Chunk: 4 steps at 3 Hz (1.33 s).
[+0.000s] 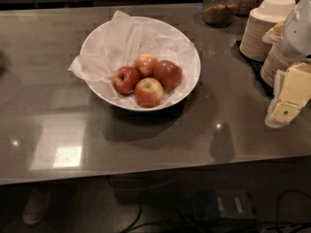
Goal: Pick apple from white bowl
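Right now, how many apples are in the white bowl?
4, in the white bowl: the dark red apple right, a bright red apple left, blushed apples at back and front. The paper could hide more. The tool hangs at far right.

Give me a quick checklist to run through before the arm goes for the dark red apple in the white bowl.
1. Target seen: the dark red apple lies at the right of the cluster in the white bowl: ok.
2. Apple's top uncovered by the paper: ok.
3. Gripper above the apple: not ok; it hangs at the right edge, by the stacked beige bowls.
4. Space around the apple: not ok; neighbouring apples crowd its left side.
5. Bowl resting flat on the counter: ok.
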Each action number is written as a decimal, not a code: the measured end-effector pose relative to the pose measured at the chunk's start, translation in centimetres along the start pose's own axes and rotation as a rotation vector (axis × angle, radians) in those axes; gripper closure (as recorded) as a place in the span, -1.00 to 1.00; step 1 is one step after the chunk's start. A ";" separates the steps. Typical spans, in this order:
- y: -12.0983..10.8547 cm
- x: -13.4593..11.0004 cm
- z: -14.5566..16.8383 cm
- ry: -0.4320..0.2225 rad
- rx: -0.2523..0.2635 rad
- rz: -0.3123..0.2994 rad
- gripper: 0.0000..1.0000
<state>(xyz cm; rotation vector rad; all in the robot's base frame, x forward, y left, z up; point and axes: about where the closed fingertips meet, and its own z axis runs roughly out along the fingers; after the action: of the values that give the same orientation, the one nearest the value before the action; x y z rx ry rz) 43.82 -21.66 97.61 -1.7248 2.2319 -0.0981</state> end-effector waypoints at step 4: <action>-3.9 -9.9 7.4 -0.163 0.001 -0.217 -1.00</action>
<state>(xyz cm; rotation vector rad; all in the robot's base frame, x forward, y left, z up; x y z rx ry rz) 51.77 -12.21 93.62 -1.8972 1.9257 -0.0075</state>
